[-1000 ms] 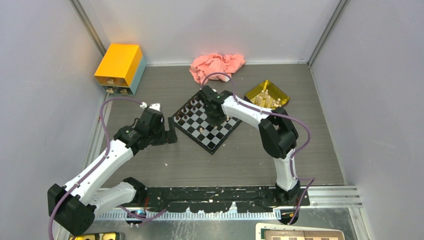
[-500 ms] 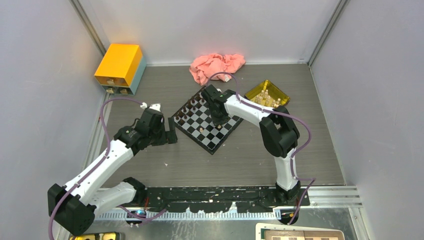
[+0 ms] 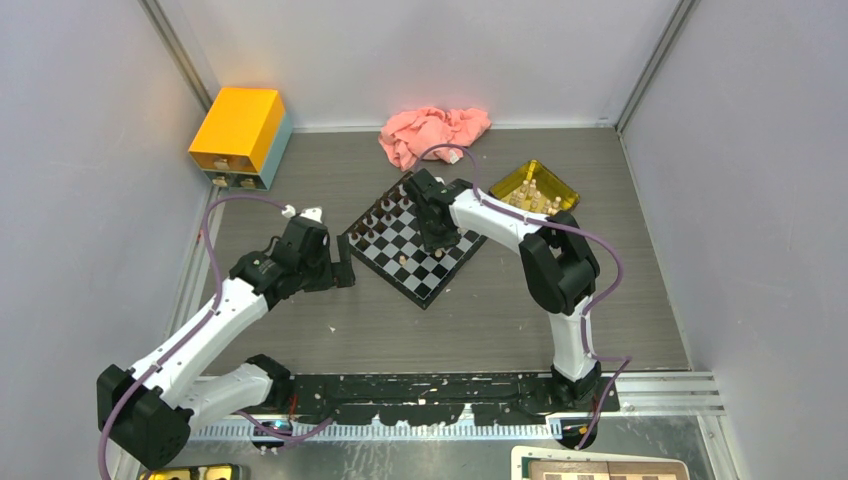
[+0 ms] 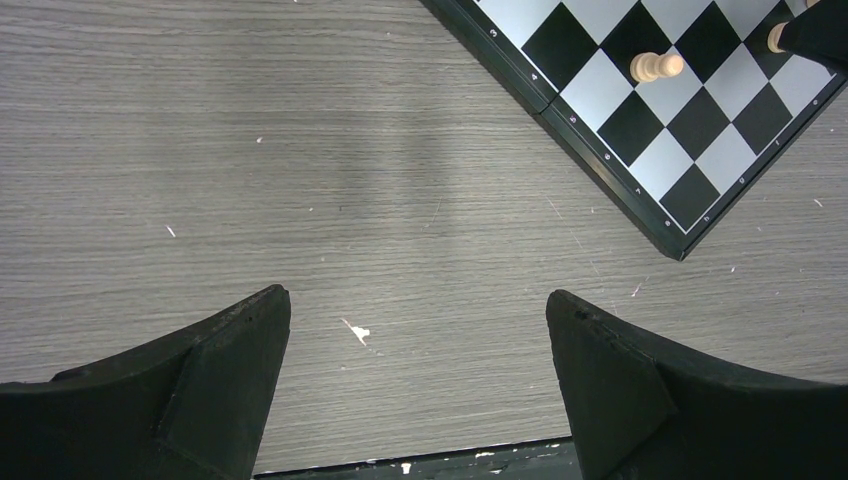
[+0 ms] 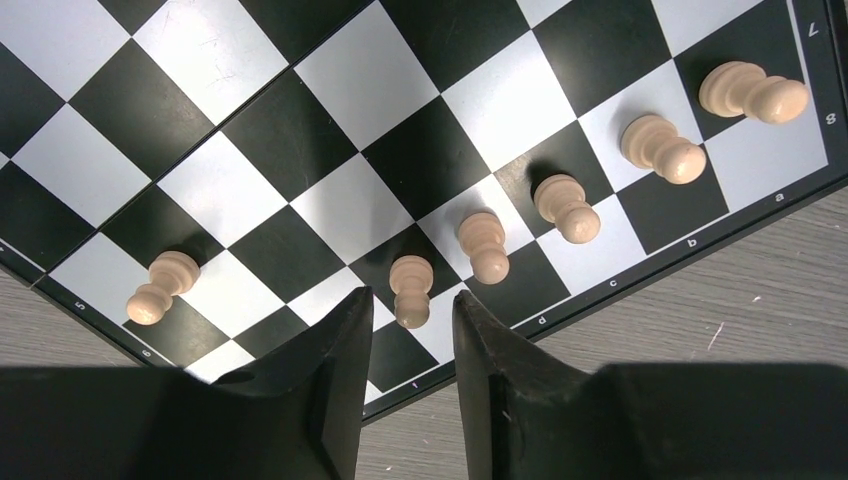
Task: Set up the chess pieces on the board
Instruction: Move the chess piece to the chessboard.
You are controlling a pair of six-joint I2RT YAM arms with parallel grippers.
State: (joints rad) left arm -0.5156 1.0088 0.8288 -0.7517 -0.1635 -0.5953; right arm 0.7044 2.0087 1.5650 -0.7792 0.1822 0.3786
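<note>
The board [image 3: 432, 280] lies turned like a diamond at mid-table. Dark brown pieces [image 3: 385, 211] stand along its far-left edge. In the right wrist view several pale pieces stand in a row near the board's [image 5: 330, 100] lettered edge. My right gripper [image 5: 412, 305] hovers low there, its jaws a little apart. A pale pawn [image 5: 410, 288] stands on the board between the fingertips, touching neither. My left gripper [image 4: 418, 310] is wide open and empty over bare table left of the board [image 4: 665, 160], where one pale pawn [image 4: 655, 67] shows.
A yellow see-through tray [image 3: 508, 185] with more pale pieces sits right of the board. A pink cloth [image 3: 435, 132] lies at the back. A yellow box [image 3: 238, 133] stands at the back left. Grey walls close in both sides.
My right wrist has shifted slightly to the right over the board. The left arm has not moved.
</note>
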